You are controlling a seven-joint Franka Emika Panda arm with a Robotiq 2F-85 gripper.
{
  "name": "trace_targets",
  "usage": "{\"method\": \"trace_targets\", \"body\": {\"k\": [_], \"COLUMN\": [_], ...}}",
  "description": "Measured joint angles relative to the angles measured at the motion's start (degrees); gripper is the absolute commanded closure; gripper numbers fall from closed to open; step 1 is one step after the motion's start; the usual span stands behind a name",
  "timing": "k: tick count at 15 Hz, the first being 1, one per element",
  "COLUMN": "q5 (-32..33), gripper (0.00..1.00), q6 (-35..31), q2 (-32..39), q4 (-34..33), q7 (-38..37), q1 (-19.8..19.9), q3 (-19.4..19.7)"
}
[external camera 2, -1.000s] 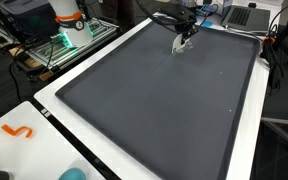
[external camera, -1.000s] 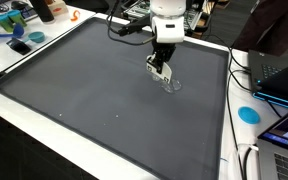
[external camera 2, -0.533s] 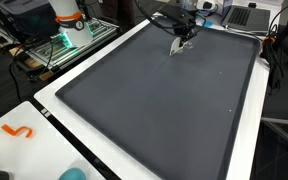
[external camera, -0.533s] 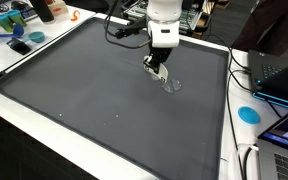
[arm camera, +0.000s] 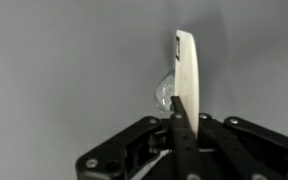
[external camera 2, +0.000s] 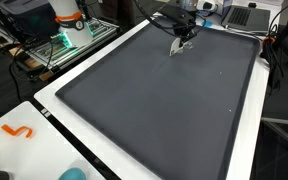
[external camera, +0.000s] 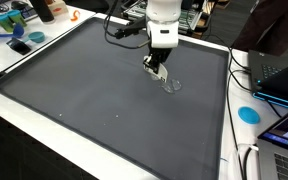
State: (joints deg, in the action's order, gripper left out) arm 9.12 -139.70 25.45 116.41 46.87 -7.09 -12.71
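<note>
My gripper point(external camera: 157, 68) hangs low over the far part of a dark grey mat point(external camera: 94, 95), seen also in an exterior view point(external camera 2: 180, 44). It is shut on a thin white flat piece point(arm camera: 186, 65) with a rounded end, which sticks out past the fingertips point(arm camera: 177, 108) in the wrist view. A small clear glass-like object point(external camera: 171, 85) lies on the mat just beside the gripper. In the wrist view that clear object point(arm camera: 163, 95) shows partly behind the white piece. Whether the two touch I cannot tell.
A white table rim point(external camera: 44, 120) frames the mat. A laptop point(external camera: 282, 78), a blue disc point(external camera: 248, 114) and cables lie past one side. Coloured clutter point(external camera: 14, 25) sits at a far corner. An orange squiggle point(external camera 2: 19, 131) lies on the white surface near the camera.
The gripper has shifted slightly down and away from the clear object, still holding the white piece. The clear object has stayed put.
</note>
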Motion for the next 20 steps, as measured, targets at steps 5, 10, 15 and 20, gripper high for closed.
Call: {"method": "trace_targets", "body": {"k": [5, 10, 15, 20], "q5": [0.1, 0.25, 1.4, 2.33], "gripper": [0.99, 0.99, 0.99, 0.99], "q6": [0.17, 1.11, 2.28, 3.18], "q2": [0.01, -0.08, -0.24, -0.35], "q4": [-0.01, -0.02, -0.02, -0.02], "q7": [0.03, -0.02, -0.39, -0.91], "q1": [0.02, 0.01, -0.02, -0.04], "q3": [0.3, 0.88, 1.33, 1.89]}}
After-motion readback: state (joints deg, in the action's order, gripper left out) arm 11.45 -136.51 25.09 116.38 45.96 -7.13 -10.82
